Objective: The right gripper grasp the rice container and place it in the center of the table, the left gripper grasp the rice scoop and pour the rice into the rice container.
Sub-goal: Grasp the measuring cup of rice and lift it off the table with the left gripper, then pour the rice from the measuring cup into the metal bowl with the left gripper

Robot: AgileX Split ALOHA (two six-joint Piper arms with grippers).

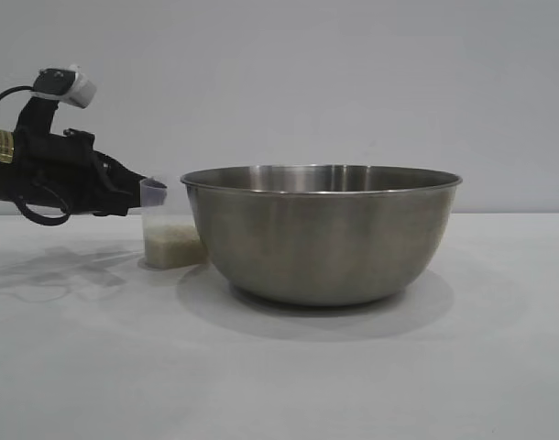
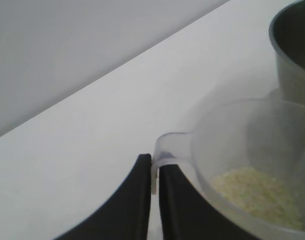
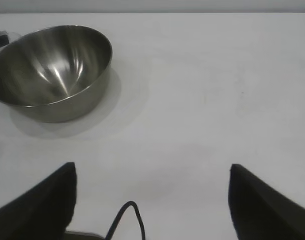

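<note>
Centered on the table, bowl stands beside scoop of rice, handle clenched by left gripper; right gripper gapes, well apart.

A laboratory or robot test bench is suggested rather than a home. A plain white matte counter is set against a bare, pale grey wall, with nothing decorative around it. A black jointed robot arm with exposed cabling and a small white wrist-mounted camera is seen at the counter's edge.
</note>
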